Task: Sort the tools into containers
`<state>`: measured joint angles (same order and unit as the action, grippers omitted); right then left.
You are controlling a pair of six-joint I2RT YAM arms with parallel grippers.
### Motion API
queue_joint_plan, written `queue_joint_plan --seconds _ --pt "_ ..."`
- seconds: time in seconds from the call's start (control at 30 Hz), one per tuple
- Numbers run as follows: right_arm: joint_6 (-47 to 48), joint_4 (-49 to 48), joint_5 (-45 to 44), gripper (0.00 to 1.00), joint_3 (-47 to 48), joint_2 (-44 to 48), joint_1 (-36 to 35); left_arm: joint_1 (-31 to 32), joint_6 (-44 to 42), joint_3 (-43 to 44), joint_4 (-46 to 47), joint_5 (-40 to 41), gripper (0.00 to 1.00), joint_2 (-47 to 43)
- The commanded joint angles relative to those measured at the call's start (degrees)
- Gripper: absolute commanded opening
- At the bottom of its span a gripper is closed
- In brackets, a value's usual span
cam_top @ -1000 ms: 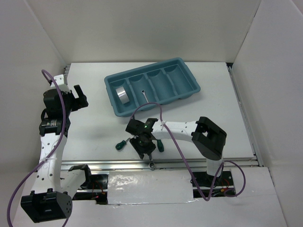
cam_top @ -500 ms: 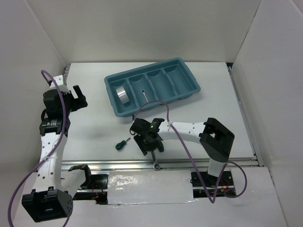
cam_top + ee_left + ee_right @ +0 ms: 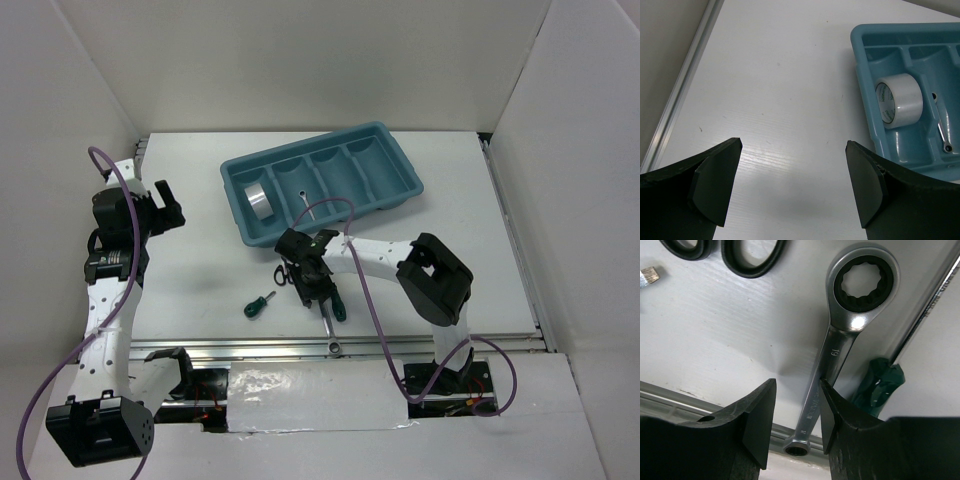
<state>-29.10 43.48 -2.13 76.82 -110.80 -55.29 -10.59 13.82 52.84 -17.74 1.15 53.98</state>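
Observation:
The teal tray [image 3: 385,207] lies at the back with four compartments. The tape roll [image 3: 257,202] is in its leftmost one and the short wrench [image 3: 305,200] in the second. My right gripper [image 3: 312,288] is open, low over the long wrench [image 3: 328,328]. In the right wrist view the jaws [image 3: 797,385] straddle the wrench shaft [image 3: 832,357]; the right finger touches it, the left stands apart. The long screwdriver's green handle [image 3: 877,390] lies beside it, and the scissors' handles [image 3: 752,255] just beyond. The stubby screwdriver [image 3: 258,305] lies to the left. My left gripper [image 3: 165,205] is open and empty.
An aluminium rail [image 3: 250,345] runs along the table's near edge, right by the wrench's near end. In the left wrist view my open gripper [image 3: 795,185] hangs over bare table, with the tray [image 3: 862,100], tape [image 3: 900,102] and short wrench [image 3: 941,125] to its right.
My right gripper has moved away from the near edge, along the long wrench towards the scissors. The wrench's near end has shifted slightly right. The left arm has not moved.

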Motion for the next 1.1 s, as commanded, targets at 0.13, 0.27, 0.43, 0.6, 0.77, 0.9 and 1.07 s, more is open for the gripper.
queue_joint_plan --seconds 0.13,0.27,0.43,0.6,0.77,0.9,1.07 --pt "1.9 0.6 -2.5 0.49 -2.9 6.4 0.4 -0.4 1.0 0.0 3.4 -1.8 0.99 0.2" --pt "2.4 -0.6 -3.2 0.49 -5.4 8.2 0.1 -0.4 1.3 0.1 3.6 -2.2 0.99 0.8" --pt "2.6 -0.8 -2.5 0.49 -5.6 7.2 0.3 -0.4 1.0 0.7 3.6 -2.1 0.99 0.9" --pt "2.4 0.5 -0.9 0.48 -4.0 3.1 1.1 -0.4 0.5 0.7 3.2 -1.8 0.99 0.8" --pt "2.4 0.9 -0.6 0.46 -3.1 0.6 1.7 -0.5 0.3 0.3 3.2 -1.4 0.99 0.3" --pt "2.4 1.4 0.1 0.45 -1.8 -1.5 1.7 -0.5 0.5 0.0 3.6 -1.5 0.99 0.3" --pt "3.1 3.0 1.9 0.29 0.3 -5.3 1.7 -0.5 -0.1 0.0 3.6 -1.5 0.99 0.5"
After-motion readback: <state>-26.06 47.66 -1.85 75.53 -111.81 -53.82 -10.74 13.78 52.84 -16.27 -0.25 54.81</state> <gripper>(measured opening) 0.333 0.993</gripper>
